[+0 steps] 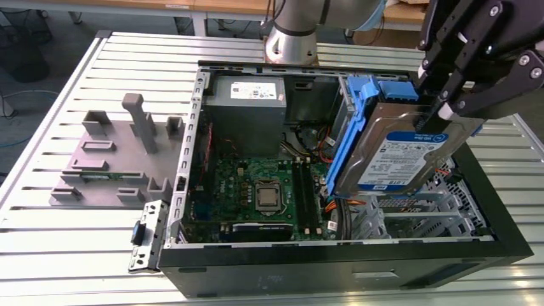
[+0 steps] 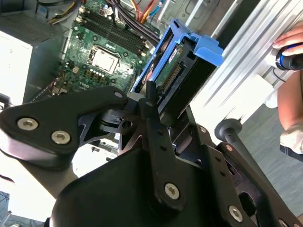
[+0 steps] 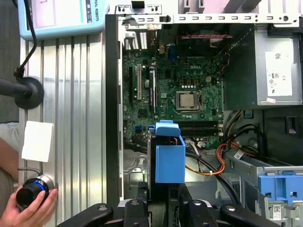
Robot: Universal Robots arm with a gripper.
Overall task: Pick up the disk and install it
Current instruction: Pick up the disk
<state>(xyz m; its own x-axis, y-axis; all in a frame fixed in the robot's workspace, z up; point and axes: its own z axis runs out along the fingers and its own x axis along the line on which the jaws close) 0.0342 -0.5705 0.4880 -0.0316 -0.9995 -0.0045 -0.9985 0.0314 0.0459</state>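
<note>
Even bright light, glare on table [image 2: 244,75]

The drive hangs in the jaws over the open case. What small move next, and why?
Probably a lowering toward the grey metal bay frame beneath: the gripper holds the silver-grey hard drive in its blue plastic bracket tilted above the open black computer case, not yet seated.

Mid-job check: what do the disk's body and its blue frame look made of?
The disk, gripped by the hand: body looks like bare silver-grey metal, dull sheen at its edges. The blue frame: probably moulded plastic, given its even colour and smooth, softly glossy surface.
</note>
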